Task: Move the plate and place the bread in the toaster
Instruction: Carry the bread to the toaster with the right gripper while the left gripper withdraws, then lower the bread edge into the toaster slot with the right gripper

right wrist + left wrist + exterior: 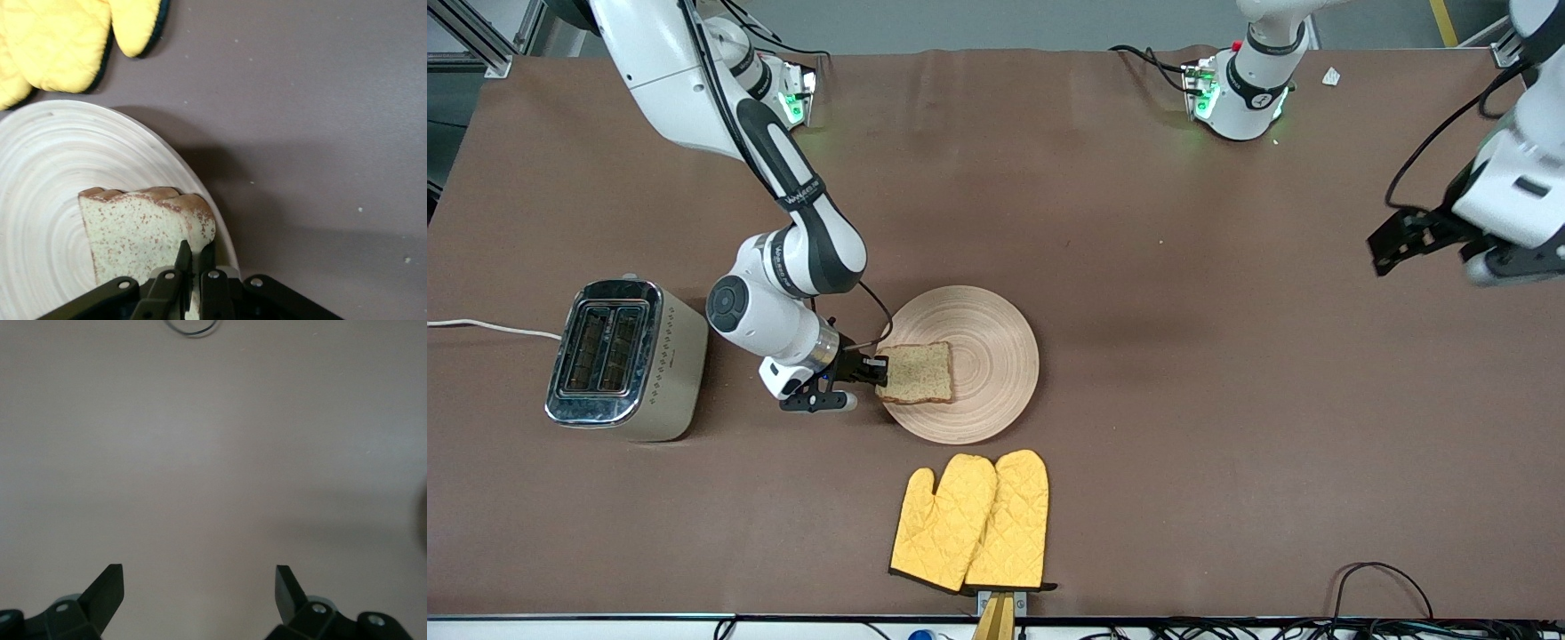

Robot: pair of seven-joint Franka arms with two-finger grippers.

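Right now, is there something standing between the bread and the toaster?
Nothing visible does. The right tool is shut on the bread at the plate edge. Between it and the toaster there is only bare table and the right arm itself.

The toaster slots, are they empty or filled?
Empty: both slots of the toaster show dark; the bread is on the plate.

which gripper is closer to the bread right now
Right. The right gripper is shut on the bread at its edge, over the plate rim. The left gripper hangs open above bare table at the left arm's end, well away.
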